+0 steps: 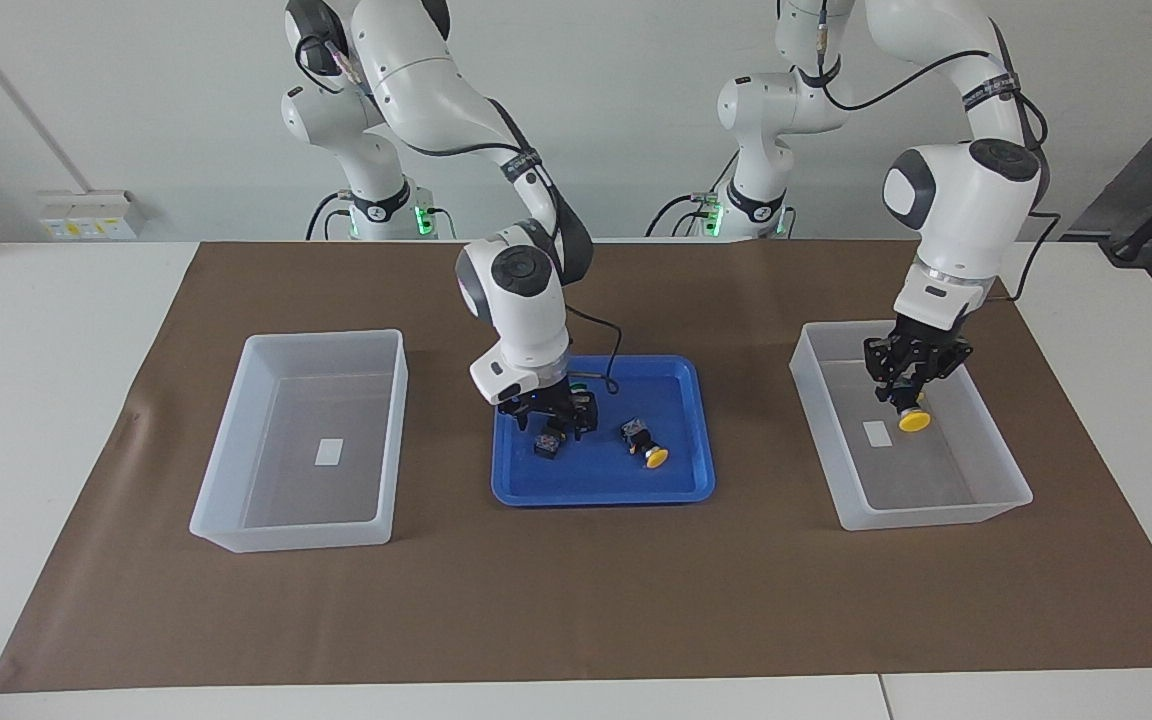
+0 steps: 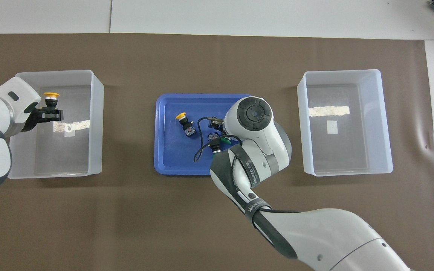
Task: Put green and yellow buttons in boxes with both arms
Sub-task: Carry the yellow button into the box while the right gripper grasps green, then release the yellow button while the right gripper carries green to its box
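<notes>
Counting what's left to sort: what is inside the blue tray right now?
In the blue tray: one yellow button lying free, and two green buttons at the right gripper. The arm covers that part, so any more there cannot be seen.
</notes>
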Controlling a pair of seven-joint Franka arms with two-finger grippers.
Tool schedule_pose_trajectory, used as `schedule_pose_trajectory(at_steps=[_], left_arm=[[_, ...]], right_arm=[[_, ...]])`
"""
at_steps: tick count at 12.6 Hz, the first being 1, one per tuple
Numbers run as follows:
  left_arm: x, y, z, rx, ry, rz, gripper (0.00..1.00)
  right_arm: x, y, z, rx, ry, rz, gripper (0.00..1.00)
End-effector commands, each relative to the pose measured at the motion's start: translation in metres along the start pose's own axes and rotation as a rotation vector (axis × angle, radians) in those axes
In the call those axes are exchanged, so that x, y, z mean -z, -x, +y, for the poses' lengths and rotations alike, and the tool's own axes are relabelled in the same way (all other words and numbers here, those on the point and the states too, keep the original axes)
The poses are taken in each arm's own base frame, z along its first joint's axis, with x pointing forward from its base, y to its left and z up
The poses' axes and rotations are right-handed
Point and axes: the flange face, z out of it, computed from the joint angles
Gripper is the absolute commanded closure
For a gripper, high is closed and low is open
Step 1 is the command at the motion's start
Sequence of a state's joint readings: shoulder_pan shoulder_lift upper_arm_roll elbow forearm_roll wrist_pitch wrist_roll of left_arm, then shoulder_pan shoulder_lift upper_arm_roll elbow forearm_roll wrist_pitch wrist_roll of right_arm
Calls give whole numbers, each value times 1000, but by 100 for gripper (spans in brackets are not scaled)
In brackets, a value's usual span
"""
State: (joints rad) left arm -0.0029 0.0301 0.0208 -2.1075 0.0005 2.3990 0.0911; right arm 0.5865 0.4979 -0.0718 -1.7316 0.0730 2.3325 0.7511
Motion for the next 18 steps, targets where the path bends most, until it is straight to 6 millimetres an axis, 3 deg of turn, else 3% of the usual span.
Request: schedule_pose_trajectory(at_steps=[1,5,6,8,10,14,16,17,18], left_arm=[[-23,5,-13,-57,-9,9,100],[-81,10,-20,-56,-7,-30,100],[-91,9,-20,-55,-7,-33,100],[-111,3,-18,-46,-7,-19,100],[-120,-10,-17,-46,-8,-11,100],[-128,-32,-17,30,13,24,100],[-132,-34,-19,35,9,48,100],[-133,-33,-19,35,9,44,89],[-134,-33,-18,29,9,42,23]], right_arm=[[-2,-2,4,8,-1,26,13],[-13,2,0,13,2,27,24],[-13,2,0,22,10,31,45],[-10,-4,5,14,19,35,100],[-1,-8,7,2,17,35,100],[91,-39,31,-52,-27,63,100],[129,-61,59,-67,-50,102,100],[141,-75,84,-47,-36,110,100],[150,-94,114,-10,-25,116,100]])
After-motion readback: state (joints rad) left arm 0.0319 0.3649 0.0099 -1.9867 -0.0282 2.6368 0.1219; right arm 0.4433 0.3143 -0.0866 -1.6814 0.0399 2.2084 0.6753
